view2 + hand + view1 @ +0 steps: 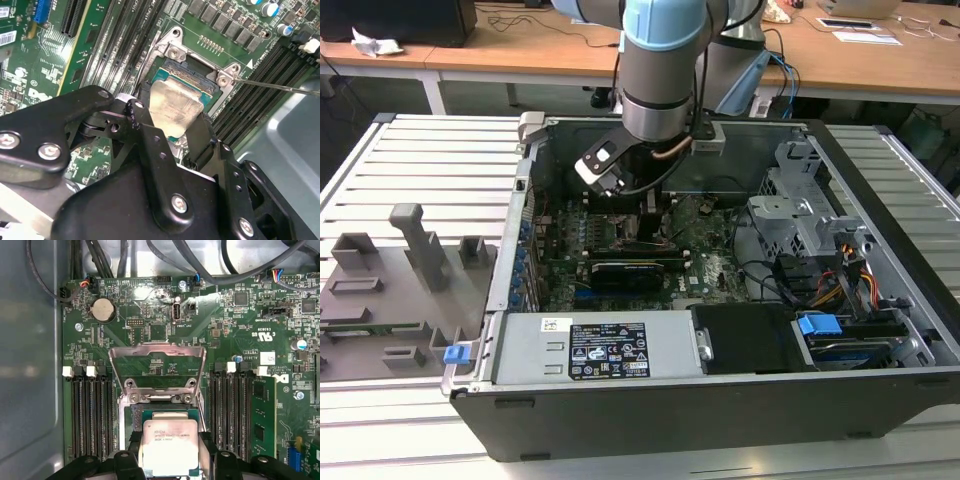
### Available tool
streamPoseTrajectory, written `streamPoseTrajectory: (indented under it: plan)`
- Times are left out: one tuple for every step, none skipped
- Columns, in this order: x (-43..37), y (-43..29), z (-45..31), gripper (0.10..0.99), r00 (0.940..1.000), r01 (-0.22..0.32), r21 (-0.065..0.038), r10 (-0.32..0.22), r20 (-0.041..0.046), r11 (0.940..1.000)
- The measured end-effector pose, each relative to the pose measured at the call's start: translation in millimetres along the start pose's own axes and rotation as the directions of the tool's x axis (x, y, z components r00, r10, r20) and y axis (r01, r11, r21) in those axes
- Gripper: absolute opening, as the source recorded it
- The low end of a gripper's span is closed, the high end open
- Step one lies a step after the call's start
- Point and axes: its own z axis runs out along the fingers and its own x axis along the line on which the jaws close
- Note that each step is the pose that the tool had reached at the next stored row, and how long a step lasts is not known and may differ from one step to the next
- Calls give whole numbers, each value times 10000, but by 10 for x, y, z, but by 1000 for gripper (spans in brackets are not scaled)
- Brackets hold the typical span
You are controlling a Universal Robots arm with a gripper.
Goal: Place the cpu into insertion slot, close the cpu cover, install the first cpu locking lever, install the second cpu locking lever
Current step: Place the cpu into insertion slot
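Observation:
In both wrist views my gripper (pixel 170 461) (pixel 172 127) is shut on the cpu (pixel 170 446) (pixel 172 106), a flat square chip with a pale silver top. One black finger (pixel 135 455) presses on each of two opposite edges. The chip sits level in or just over the insertion slot (pixel 165 415) (pixel 167 76) on the green motherboard. The cpu cover (pixel 157 352), a silvery frame plate, stands swung open on its hinge beyond the slot. A thin metal locking lever (pixel 275 86) sticks out free beside the socket. In the exterior view the arm reaches down into the open computer case with the gripper (pixel 655 225) low over the board.
Memory slots (pixel 90 415) flank the socket on both sides, with one stick (pixel 262 415) fitted. A long black card (pixel 625 270) lies across the board in front of the gripper. The power supply (pixel 610 350), a drive cage (pixel 800 210) and cables crowd the case. A grey fixture plate (pixel 390 290) lies at the exterior view's left.

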Motion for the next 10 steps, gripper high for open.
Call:
streamPoseTrajectory:
  plan:
    - [3,-3,4,529,10000,0,-1,0,2,10000]
    - [10,-4,11,529,10000,0,-1,0,3,10000]
    - [23,-5,27,529,10000,0,-2,0,-1,10000]
    - [26,-5,39,529,10000,1,-1,-1,1,10000]
    - [27,-5,48,529,10000,0,-1,0,1,10000]
    - [28,-9,64,529,10000,-3,-1,3,2,10000]
    - [35,-10,77,529,10000,-1,0,1,3,10000]
    - [42,-11,86,529,10000,-1,0,1,3,10000]
    - [51,-11,98,529,10000,0,-2,0,1,10000]
    - [55,-11,107,529,10000,-1,-1,1,2,10000]
